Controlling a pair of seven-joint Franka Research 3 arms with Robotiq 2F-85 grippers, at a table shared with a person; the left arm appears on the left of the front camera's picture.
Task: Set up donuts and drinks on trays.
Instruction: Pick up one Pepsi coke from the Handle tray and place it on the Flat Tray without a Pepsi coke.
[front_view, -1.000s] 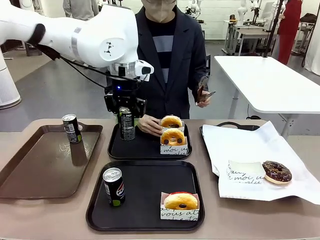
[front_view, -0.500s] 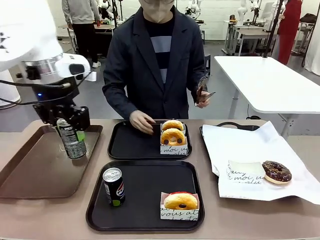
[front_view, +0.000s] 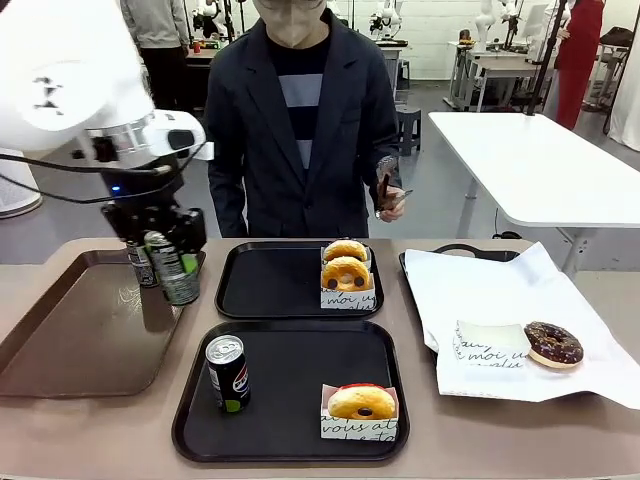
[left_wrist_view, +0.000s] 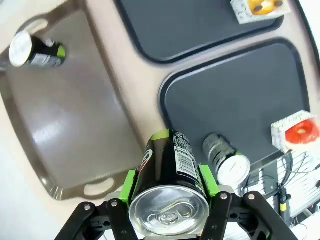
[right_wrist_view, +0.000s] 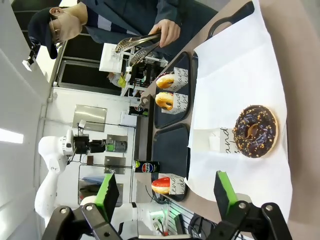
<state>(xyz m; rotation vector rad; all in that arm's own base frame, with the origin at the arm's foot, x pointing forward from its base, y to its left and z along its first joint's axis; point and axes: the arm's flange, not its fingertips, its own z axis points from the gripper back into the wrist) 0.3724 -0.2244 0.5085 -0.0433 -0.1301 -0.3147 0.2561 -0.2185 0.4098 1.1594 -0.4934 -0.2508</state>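
Hand of left arm points down, clamping a can, seemingly above brown tray.

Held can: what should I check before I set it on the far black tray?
1. Left gripper grip on held can: pads on both sides, ok.
2. Can upright: leans in the front view, not ok.
3. Far black tray, left half free: ok.
4. Person's hand off that tray, holding tongs: ok.
5. Right gripper open, away over the white paper: ok.
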